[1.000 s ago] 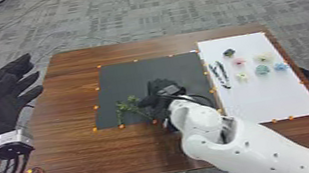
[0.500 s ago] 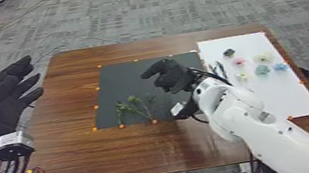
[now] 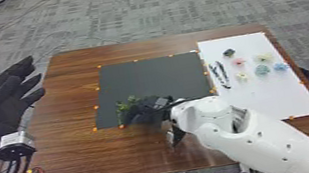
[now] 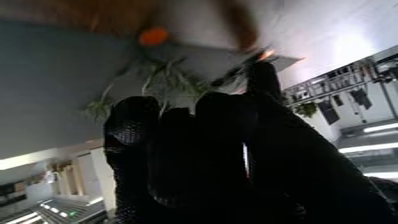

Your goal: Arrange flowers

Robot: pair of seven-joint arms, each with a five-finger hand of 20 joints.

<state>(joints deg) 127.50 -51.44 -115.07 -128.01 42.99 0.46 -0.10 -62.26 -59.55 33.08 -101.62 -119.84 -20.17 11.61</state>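
Observation:
In the head view, my right hand [image 3: 144, 111] is low over the lower part of the black mat [image 3: 145, 78], covering part of the green stems [image 3: 122, 109]. The right wrist view has that hand [image 4: 200, 150] with its fingers mostly curled and the green sprigs [image 4: 173, 80] beyond their tips; whether they touch, I cannot tell. On the white sheet [image 3: 266, 101] lie a pink flower [image 3: 239, 61], a pale yellow one [image 3: 263, 57], a blue-green one [image 3: 262, 70], a blue one [image 3: 281, 67] and a small yellow one [image 3: 242, 76]. My left hand [image 3: 2, 102] is open left of the table.
A small dark item [image 3: 228, 53] lies at the white sheet's upper left. Slim dark tools [image 3: 220, 74] rest along its left side. Orange markers line both mats on the brown table [image 3: 72, 98]. A chair stands at the right edge.
My right hand first moved up and away from the mat's lower middle, uncovering the stems. It then came down to the left over them. My left hand has hardly moved.

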